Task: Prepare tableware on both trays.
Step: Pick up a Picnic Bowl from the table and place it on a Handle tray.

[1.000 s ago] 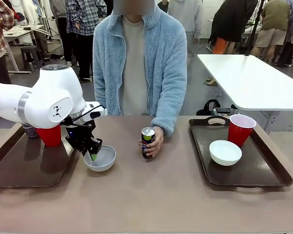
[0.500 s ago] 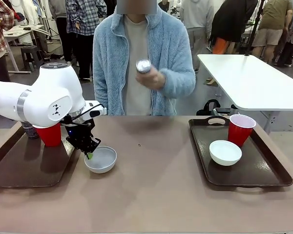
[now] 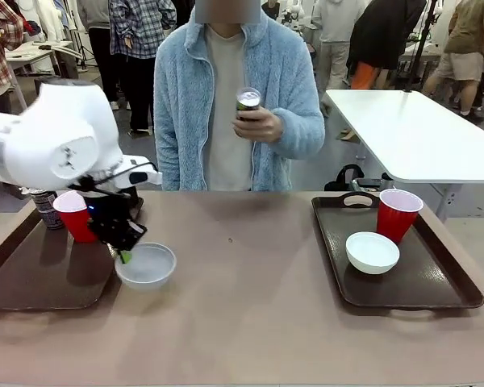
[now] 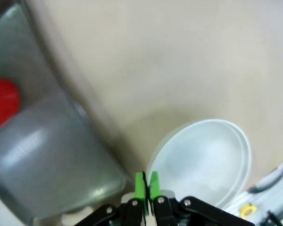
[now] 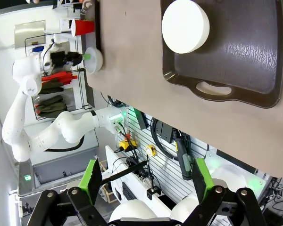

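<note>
My left gripper (image 3: 125,256) is shut on the left rim of a small white bowl (image 3: 148,266), which sits just right of the left tray (image 3: 32,282). In the left wrist view the green fingertips (image 4: 140,184) pinch the bowl (image 4: 203,160) beside the tray's rim (image 4: 61,108). A red cup (image 3: 74,216) and a dark can (image 3: 43,208) stand on the left tray. The right tray (image 3: 436,282) holds a red cup (image 3: 398,214) and a white bowl (image 3: 372,251). The person holds a slim can (image 3: 248,100) at chest height. My right gripper (image 5: 146,179) is open, raised clear of the right tray (image 5: 254,52).
The person stands at the table's far edge in a light blue fleece. The tan tabletop (image 3: 250,306) stretches between the two trays. A white table (image 3: 411,137) stands behind at the right, with other people farther back.
My left arm has carried the white bowl leftward, closer to the left tray. The person has lifted the can off the table up to chest height.
</note>
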Action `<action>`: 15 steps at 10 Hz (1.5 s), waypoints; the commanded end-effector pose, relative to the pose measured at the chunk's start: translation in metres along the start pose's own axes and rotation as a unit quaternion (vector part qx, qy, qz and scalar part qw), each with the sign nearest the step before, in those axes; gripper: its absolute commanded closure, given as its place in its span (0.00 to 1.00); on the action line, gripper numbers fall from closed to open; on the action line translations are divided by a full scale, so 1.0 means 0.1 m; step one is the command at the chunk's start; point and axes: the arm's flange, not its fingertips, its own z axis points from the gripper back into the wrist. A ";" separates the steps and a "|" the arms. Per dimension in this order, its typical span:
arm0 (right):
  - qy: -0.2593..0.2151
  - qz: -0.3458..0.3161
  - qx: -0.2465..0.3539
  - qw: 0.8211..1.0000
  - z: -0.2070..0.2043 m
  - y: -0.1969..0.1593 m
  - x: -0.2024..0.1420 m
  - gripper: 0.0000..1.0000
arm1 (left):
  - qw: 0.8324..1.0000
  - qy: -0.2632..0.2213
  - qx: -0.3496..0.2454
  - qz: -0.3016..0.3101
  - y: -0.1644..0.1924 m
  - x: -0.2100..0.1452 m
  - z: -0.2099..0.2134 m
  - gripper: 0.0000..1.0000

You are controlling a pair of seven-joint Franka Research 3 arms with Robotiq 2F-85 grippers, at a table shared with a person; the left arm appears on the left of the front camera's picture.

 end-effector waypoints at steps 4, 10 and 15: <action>0.002 0.002 -0.001 1.000 0.00 0.02 0.02 0.00 | 0.999 -0.035 0.018 -0.012 0.72 -0.76 0.66 1.00; 0.002 0.002 -0.001 1.000 0.00 0.02 0.02 0.00 | 0.995 -0.052 -0.003 0.080 1.48 -0.56 0.36 1.00; 0.002 0.002 -0.001 1.000 0.00 0.02 0.02 0.00 | 0.994 -0.021 -0.020 0.105 1.62 -0.46 -0.13 1.00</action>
